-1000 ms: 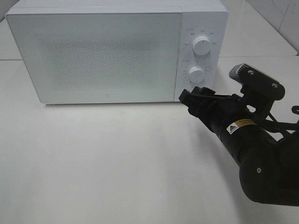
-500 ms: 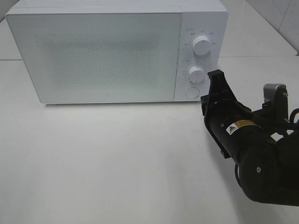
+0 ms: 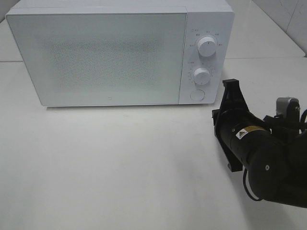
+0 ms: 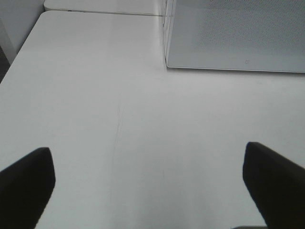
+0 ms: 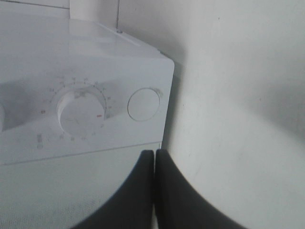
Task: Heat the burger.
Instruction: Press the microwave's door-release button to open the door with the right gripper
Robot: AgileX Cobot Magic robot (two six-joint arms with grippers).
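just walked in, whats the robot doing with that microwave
The right gripper, shut and empty, sits just off the white microwave's control-panel corner, near the round button below the dials, not touching it. The door is closed and no burger is in view. The left gripper hangs open over the table.

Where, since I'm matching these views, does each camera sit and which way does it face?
Exterior high: mounted high, looking down at the microwave and table; the right arm with its shut right gripper shows at right.
Left wrist: low over the table, facing the microwave's door corner; open left gripper frames the view.
Right wrist: close to the microwave, facing its lower dial and round button; the right gripper shows shut.
Shared: exterior and right wrist both show that dial and button.
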